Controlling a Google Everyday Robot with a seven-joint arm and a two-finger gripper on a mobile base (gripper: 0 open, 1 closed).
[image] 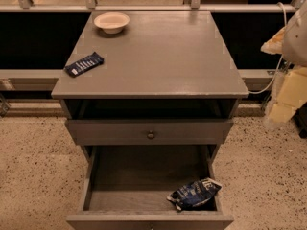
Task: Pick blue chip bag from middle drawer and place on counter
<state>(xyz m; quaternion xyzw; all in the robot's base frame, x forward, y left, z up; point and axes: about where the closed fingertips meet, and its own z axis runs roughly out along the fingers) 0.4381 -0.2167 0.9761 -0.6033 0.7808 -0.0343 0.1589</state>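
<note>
Gripper (286, 96) off the counter's (158, 56) right edge, fully open, well apart from blue chip bag (194, 194) in middle drawer's (139, 176) front right corner: likely light, crinkly, slippery foil, best pinched gently across the crumpled middle.

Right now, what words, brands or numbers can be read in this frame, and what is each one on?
Nothing can be quoted.
blue chip bag, front right corner of the middle drawer: white lettering, too small to read.
dark blue bar wrapper, left side of the counter: white lettering, too small to read.
white bowl: no text seen.
gripper, at the right edge beside the cabinet: no marking seen.
</note>
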